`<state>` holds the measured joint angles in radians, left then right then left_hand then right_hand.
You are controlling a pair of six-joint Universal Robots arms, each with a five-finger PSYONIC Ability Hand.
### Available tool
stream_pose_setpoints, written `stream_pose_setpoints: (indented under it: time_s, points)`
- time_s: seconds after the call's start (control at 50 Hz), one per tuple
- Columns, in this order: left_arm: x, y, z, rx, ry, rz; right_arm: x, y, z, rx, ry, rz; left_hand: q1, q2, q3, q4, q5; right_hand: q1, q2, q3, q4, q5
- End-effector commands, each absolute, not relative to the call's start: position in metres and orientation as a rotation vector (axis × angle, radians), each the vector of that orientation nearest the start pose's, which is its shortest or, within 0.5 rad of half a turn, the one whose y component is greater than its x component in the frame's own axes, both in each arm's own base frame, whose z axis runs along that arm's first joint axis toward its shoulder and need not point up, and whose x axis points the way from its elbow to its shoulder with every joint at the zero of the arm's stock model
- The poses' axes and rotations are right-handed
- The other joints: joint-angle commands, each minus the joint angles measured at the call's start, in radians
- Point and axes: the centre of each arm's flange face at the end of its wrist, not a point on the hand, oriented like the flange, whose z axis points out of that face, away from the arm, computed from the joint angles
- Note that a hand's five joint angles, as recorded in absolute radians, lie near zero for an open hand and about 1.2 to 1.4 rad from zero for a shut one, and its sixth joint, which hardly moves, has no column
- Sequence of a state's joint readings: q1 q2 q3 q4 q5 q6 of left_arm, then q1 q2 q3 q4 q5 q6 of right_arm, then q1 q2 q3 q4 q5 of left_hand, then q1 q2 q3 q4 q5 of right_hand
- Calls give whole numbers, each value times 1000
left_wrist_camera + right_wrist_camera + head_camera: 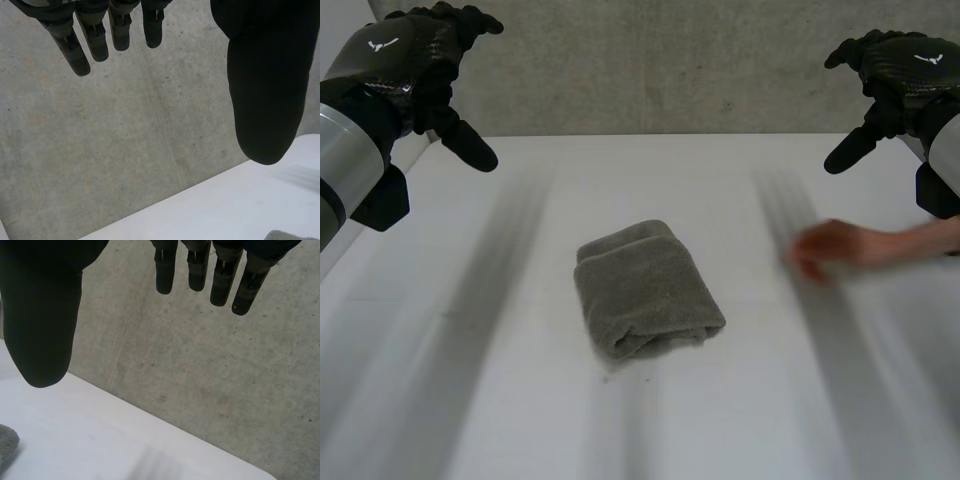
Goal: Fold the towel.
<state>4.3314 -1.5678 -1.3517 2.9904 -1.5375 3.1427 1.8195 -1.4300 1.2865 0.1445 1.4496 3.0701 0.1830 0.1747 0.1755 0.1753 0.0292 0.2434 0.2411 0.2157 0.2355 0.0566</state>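
Head view catches a person's hand (830, 247) center-right of the folded towel (646, 290), wrist views show left hand (262, 85) and right hand (42, 315) spread wide, empty.

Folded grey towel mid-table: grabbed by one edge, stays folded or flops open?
Probably flops: the towel looks like soft pile, layers loosely stacked, so lifting one edge likely unfolds it. Pushed, it would likely bunch rather than slide on the white table. Seems light, unlikely to roll.
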Motion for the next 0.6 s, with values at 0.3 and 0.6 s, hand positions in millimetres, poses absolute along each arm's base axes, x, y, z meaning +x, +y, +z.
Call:
stream_pose_setpoints:
  time_s: [0.3, 0.6]
  points:
    - [-205, -238, 374, 388, 2250, -2499, 223, -269, 361, -455, 1962, -2128, -8, 1, 0, 0, -28, -69, -67, -41, -61, -57]
    - [-215, -237, 389, 466, 2202, -2584, 225, -269, 358, -468, 1968, -2117, -8, 1, 0, 0, -28, -69, -67, -41, -61, -57]
